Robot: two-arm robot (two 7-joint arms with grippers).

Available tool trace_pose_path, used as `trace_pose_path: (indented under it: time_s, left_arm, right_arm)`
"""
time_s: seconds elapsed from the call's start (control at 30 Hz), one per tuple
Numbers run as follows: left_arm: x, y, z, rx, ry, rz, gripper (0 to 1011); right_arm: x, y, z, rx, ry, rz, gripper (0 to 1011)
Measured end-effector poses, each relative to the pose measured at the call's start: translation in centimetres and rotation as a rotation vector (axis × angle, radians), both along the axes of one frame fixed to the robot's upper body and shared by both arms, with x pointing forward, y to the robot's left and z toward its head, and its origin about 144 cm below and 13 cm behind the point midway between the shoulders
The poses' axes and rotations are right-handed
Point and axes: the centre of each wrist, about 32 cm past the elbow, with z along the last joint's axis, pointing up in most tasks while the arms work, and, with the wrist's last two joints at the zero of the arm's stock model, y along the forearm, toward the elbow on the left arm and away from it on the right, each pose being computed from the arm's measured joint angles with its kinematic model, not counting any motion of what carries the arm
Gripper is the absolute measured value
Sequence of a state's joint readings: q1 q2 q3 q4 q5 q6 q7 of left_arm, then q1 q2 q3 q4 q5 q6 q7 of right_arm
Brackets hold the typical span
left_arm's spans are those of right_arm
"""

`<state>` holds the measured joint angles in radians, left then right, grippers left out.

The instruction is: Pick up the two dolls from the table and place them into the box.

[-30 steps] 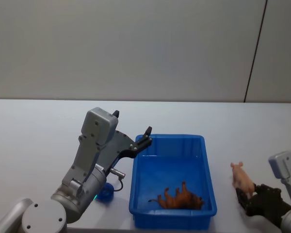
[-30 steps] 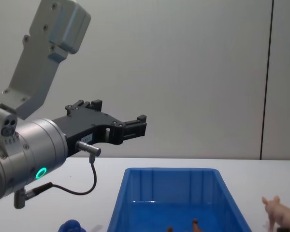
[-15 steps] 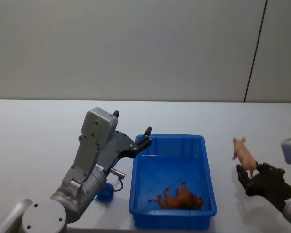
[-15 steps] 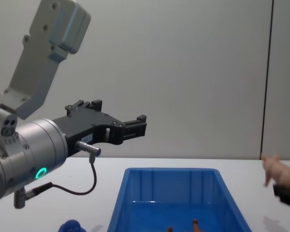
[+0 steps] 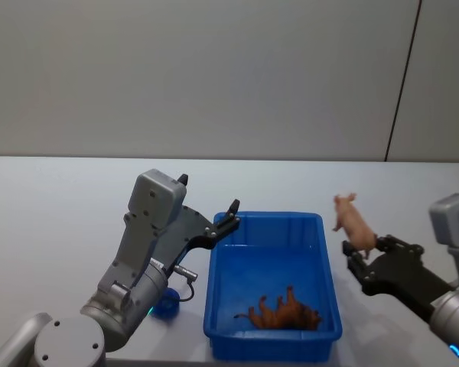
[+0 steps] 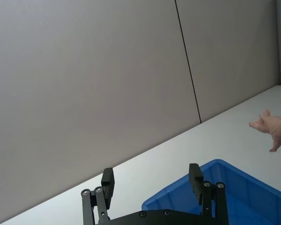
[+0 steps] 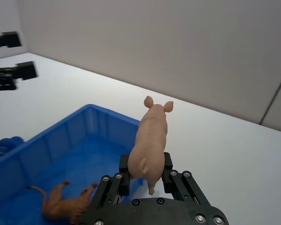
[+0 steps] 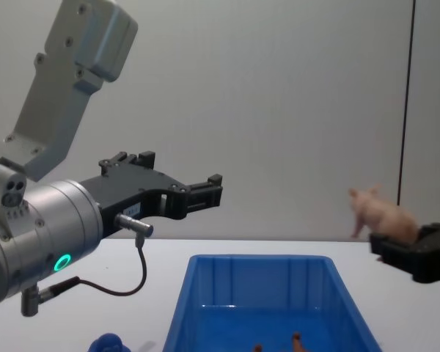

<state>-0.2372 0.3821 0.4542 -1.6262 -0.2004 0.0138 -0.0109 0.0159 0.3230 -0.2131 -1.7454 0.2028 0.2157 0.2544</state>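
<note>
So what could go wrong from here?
1. The right gripper grips the pig only by its hind end, so it might slip or tilt out.
2. The pig is by the box's right wall, not clearly over it; releasing now could miss.
3. The blue doll sits left of the box, tucked by the arm of the open left gripper: maybe an awkward reach.

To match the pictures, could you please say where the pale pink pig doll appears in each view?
Head: pale pink soft pig doll in the air, right of the bright blue plastic bin.
Chest: doll at right, higher than the bin.
Left wrist: doll far beyond the bin.
Right wrist: doll close, in the right end effector.
Landmark: the bin.
</note>
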Motion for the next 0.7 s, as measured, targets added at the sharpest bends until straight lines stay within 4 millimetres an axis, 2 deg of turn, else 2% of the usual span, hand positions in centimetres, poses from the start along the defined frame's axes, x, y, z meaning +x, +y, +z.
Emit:
trace_pose_path:
  time_s: [0.23,0.37,0.47,0.53,0.7]
  left_arm:
    - [0.0,0.0,0.0,0.000,0.000,0.000,1002]
    - [0.0,0.0,0.0,0.000,0.000,0.000,1002]
    - [0.0,0.0,0.0,0.000,0.000,0.000,1002]
    - [0.0,0.0,0.0,0.000,0.000,0.000,1002]
    - [0.0,0.0,0.0,0.000,0.000,0.000,1002]
  right_arm:
    - [-0.4,1.8,0.6,-0.027,0.020,0.066,363]
    - [-0.5,2.9,0.7,-0.050,0.037,0.093,460]
    - [-0.6,3.5,0.7,-0.060,0.045,0.103,575]
    - [-0.6,3.8,0.7,-0.062,0.044,0.106,605]
    - [-0.5,4.3,0.7,-0.062,0.032,0.103,788]
